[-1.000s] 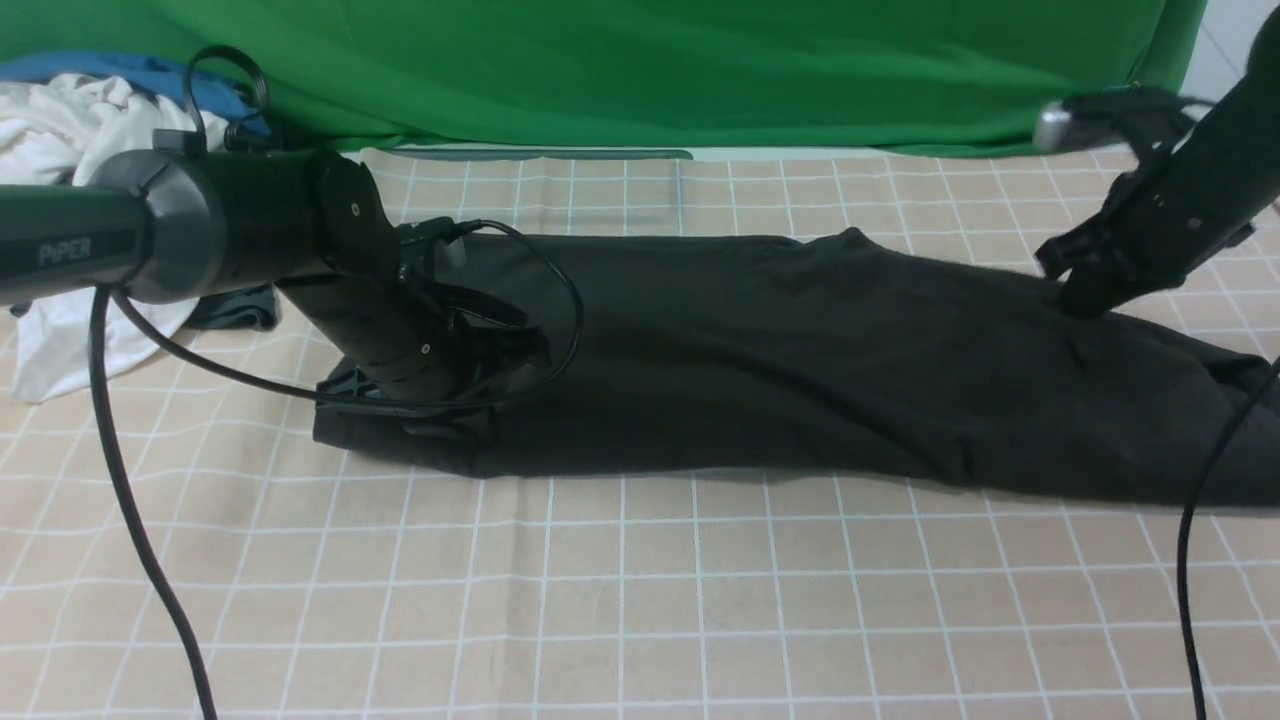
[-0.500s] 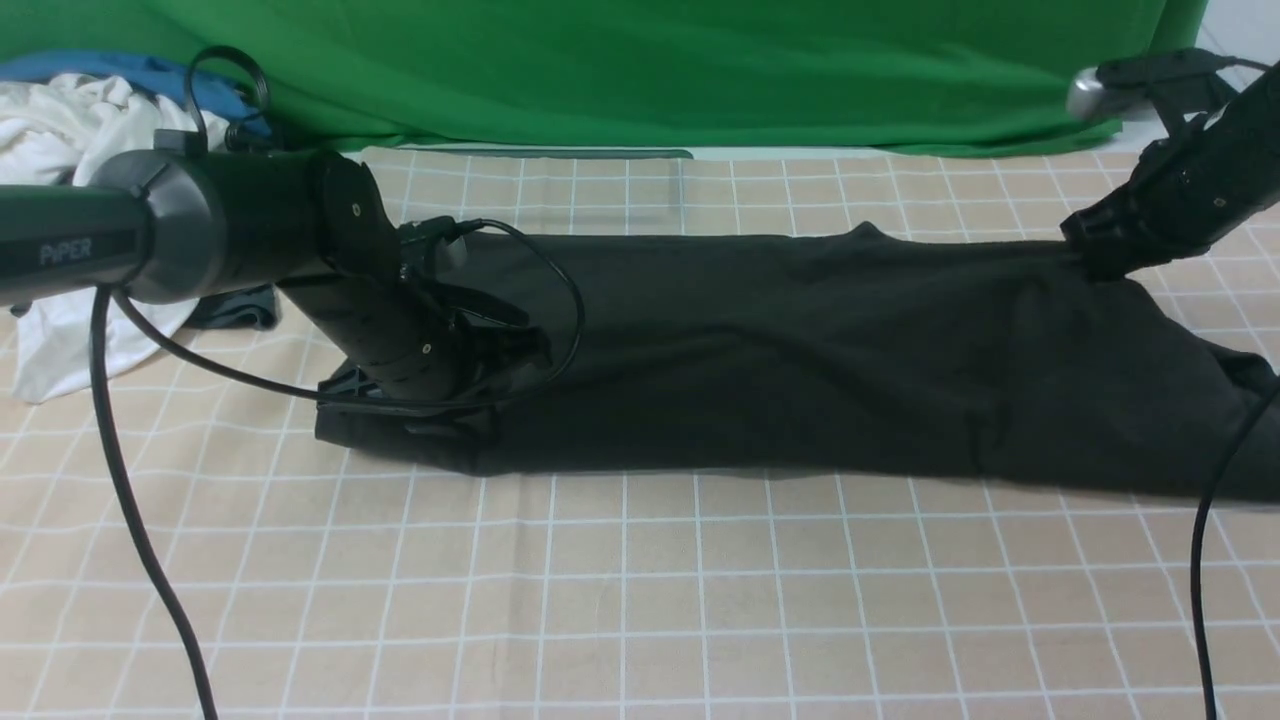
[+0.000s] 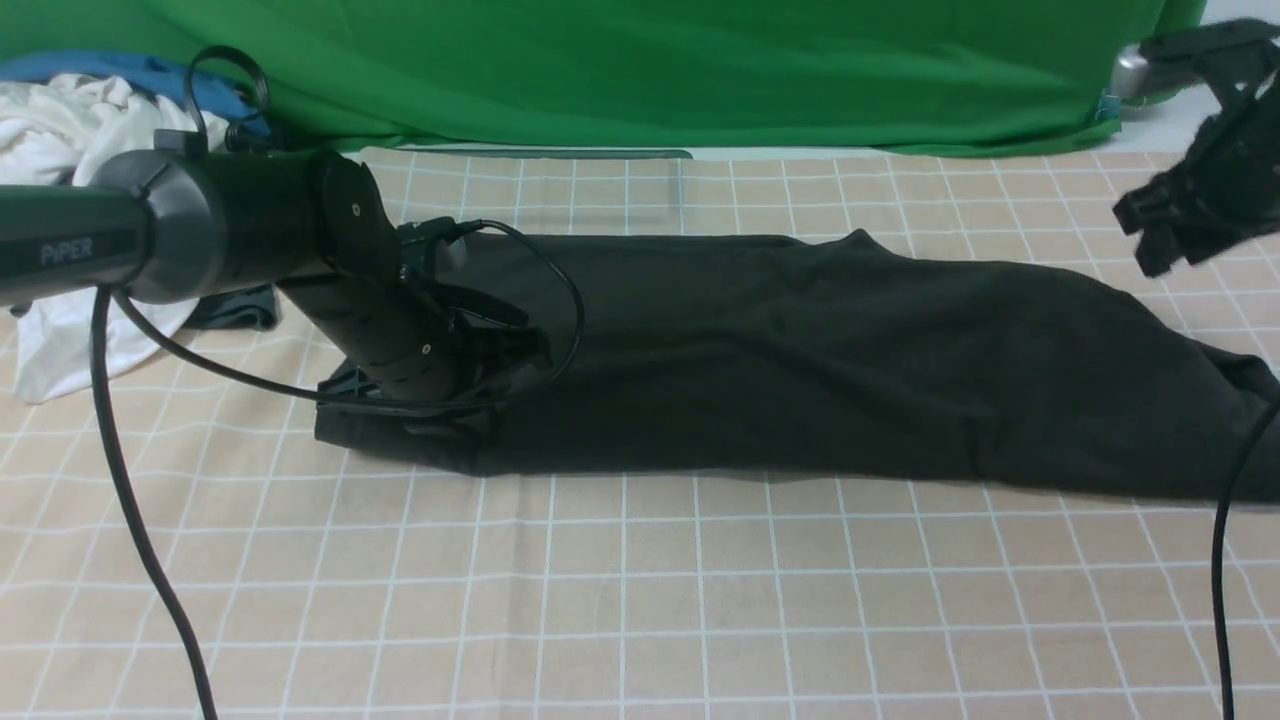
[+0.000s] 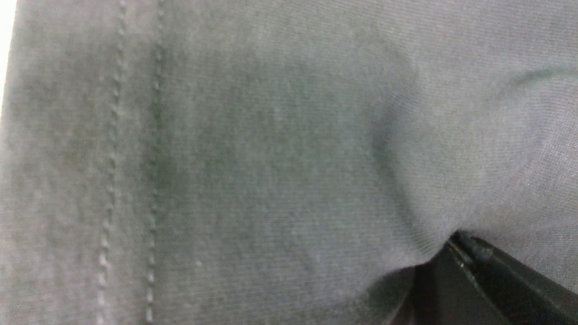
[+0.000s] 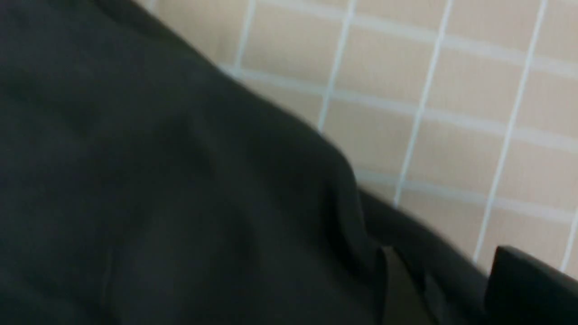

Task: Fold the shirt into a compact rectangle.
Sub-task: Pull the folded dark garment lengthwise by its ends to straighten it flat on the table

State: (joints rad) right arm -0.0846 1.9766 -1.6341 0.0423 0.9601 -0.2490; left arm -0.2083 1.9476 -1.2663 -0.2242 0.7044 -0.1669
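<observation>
The large black knit T-shirt (image 3: 800,360) is laid out as a long band across the far half of the beige, white-gridded tablecloth (image 3: 640,600), and its right end is cut off by the front view's border. A moment earlier its far right edge is held lifted by the black right gripper (image 3: 1165,230). Now that edge is dropped flat on the tablecloth, and the right gripper is seen released, jaws parted, raised clear above the tablecloth's far right corner. The lengthwise fold is therefore judged to be laid, with a crosswise fold still needed for a compact rectangle. The black left gripper (image 3: 495,350) is kept clenched on the T-shirt's end toward the tablecloth's left side. The fabric is shown as fine, matte jersey with a double-stitched hem (image 4: 131,180); it is soft, limp and gently wrinkled.
</observation>
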